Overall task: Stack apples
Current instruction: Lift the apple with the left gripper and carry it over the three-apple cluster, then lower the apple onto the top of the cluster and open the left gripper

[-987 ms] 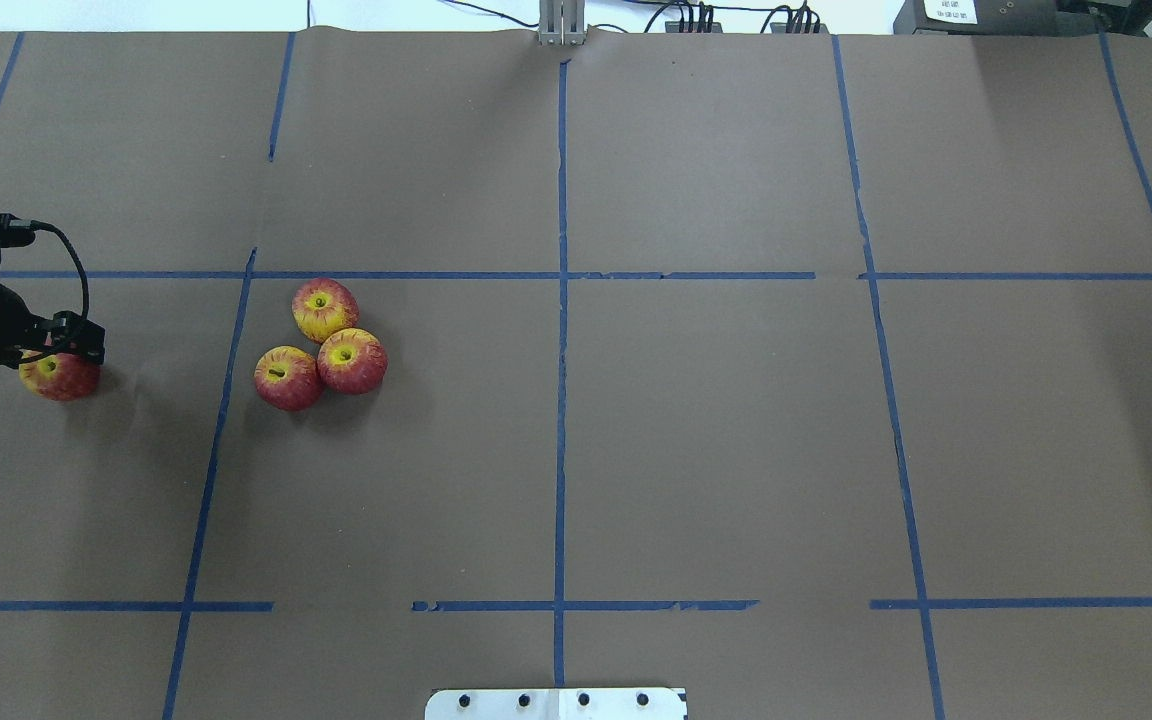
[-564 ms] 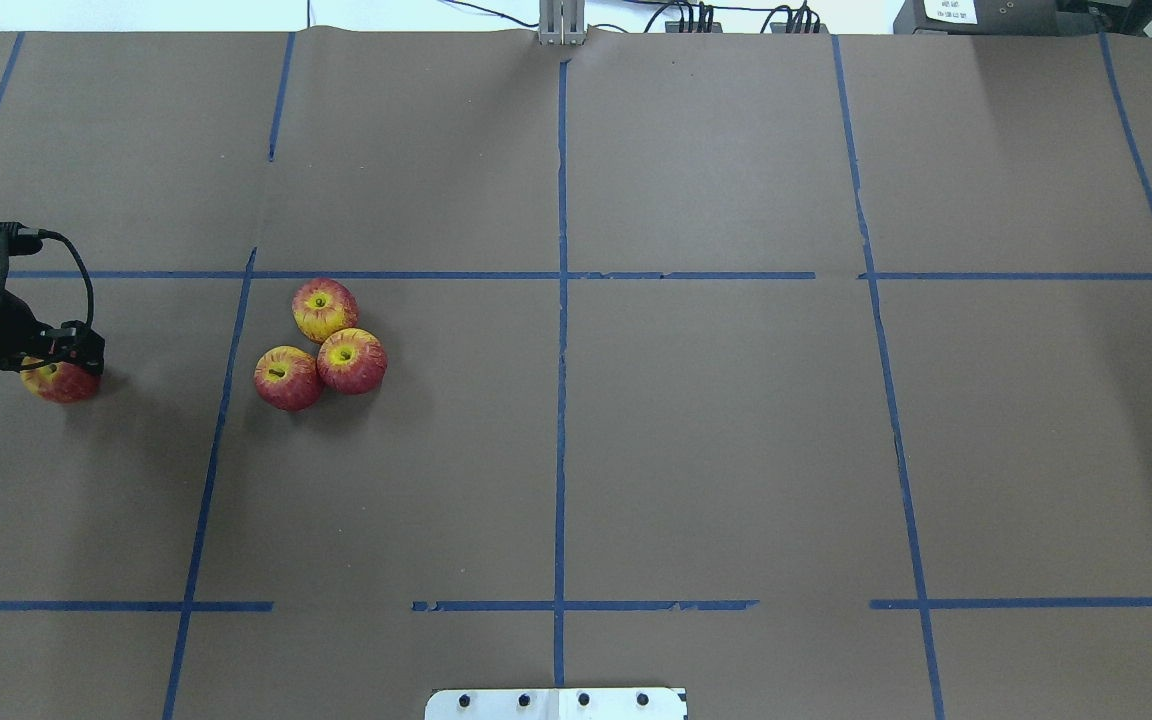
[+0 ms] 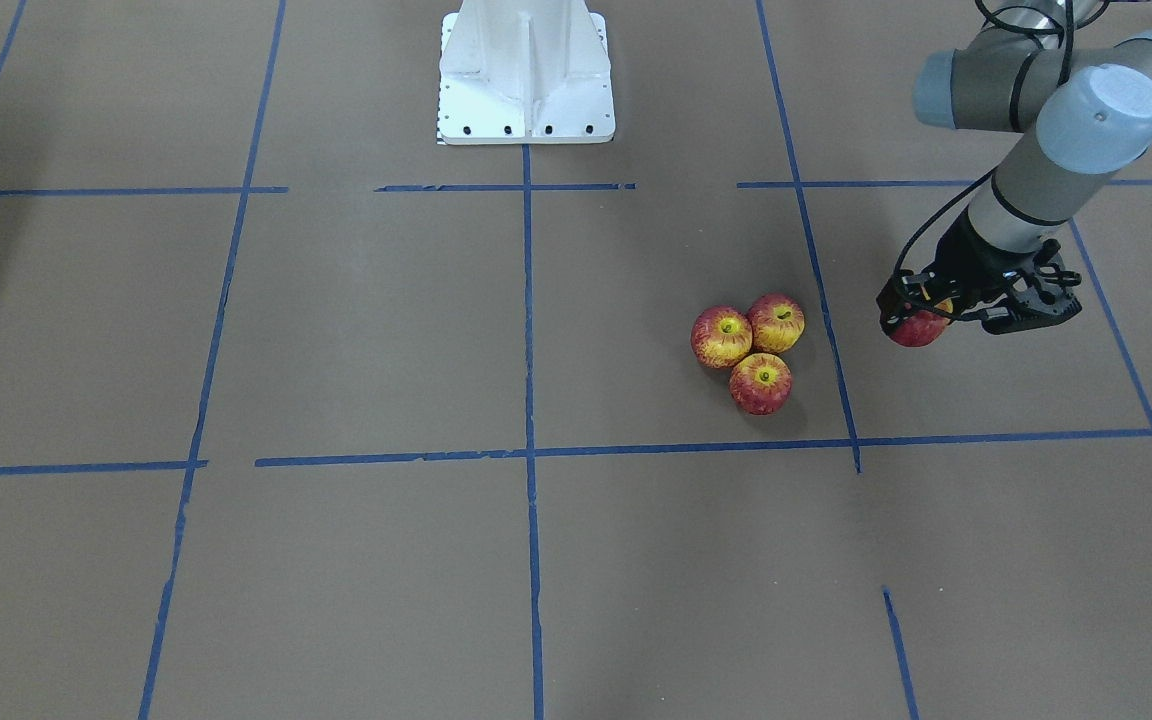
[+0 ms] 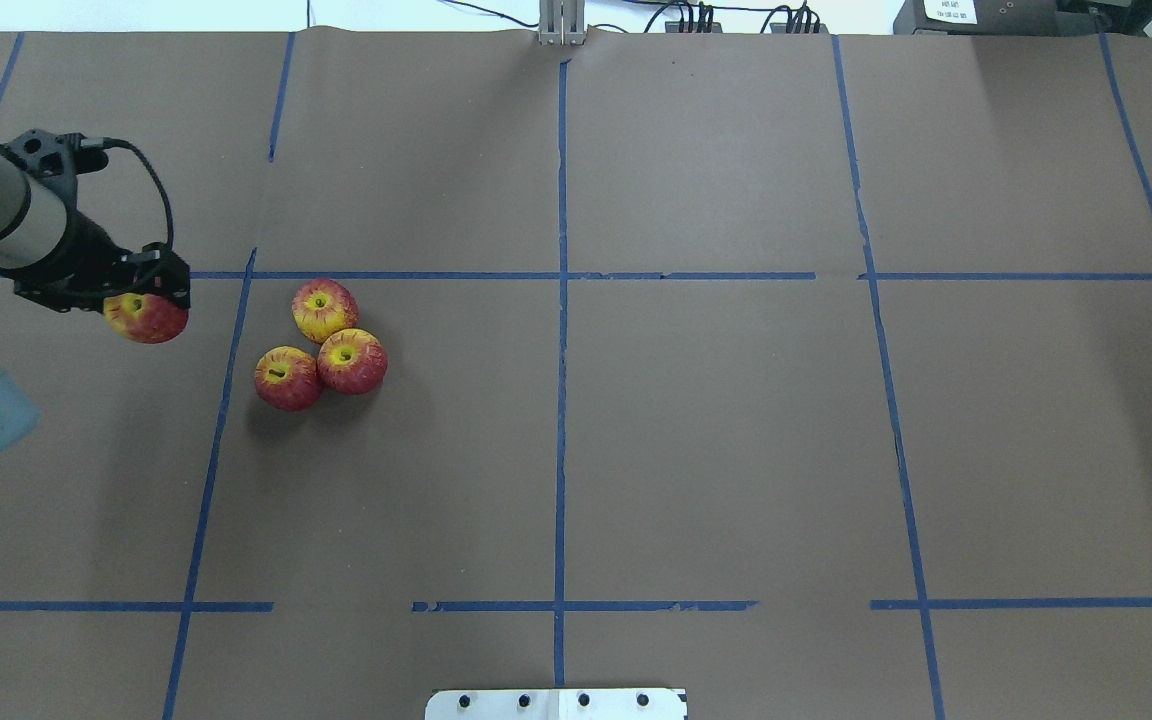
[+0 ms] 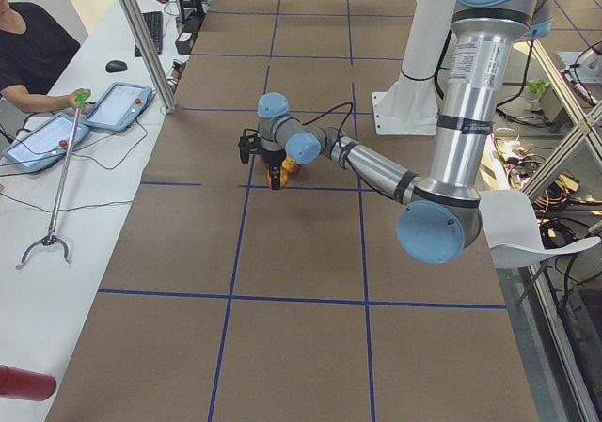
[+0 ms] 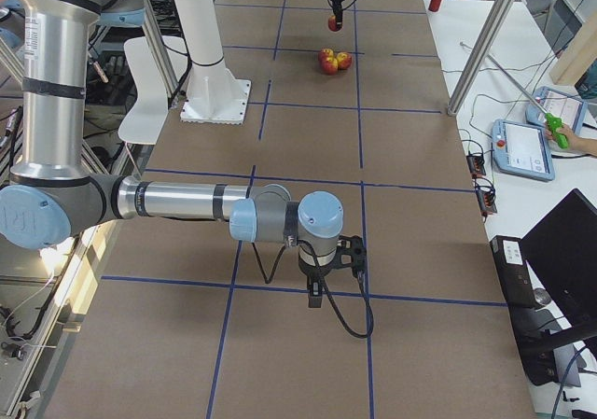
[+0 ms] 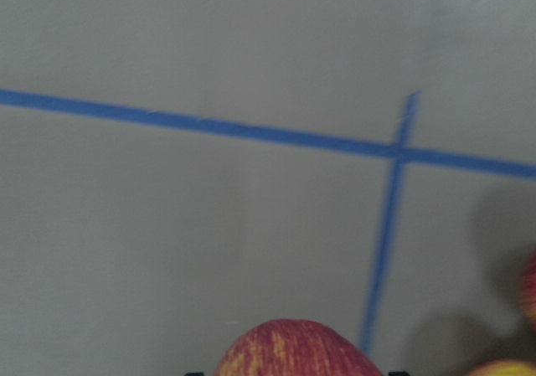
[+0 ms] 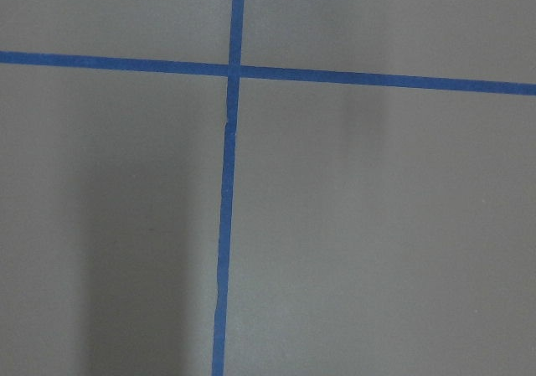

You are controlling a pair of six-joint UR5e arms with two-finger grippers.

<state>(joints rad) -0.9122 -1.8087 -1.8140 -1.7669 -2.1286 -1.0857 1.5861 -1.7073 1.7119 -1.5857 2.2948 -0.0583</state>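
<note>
While the left tool (image 4: 148, 298) gripped a round red-and-yellow apple (image 4: 148, 320) above the brown paper bench (image 4: 696, 420), it needed to set it gently in the dip between the three touching red-and-yellow apples (image 4: 344, 362) nearby.

A strip of bare counter (image 4: 206, 345) separates my left fingers (image 4: 174, 286), closed on one apple (image 4: 148, 320), from the three touching apples (image 4: 321, 345), the only obstacle near me.

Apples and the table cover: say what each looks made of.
Apples: probably painted foam or plastic rather than fruit; matte skin, brush-like red streaks over yellow, all near-identical. Table cover: brown paper, matte, sheet seams showing. Lines: blue tape, broken in places.
</note>
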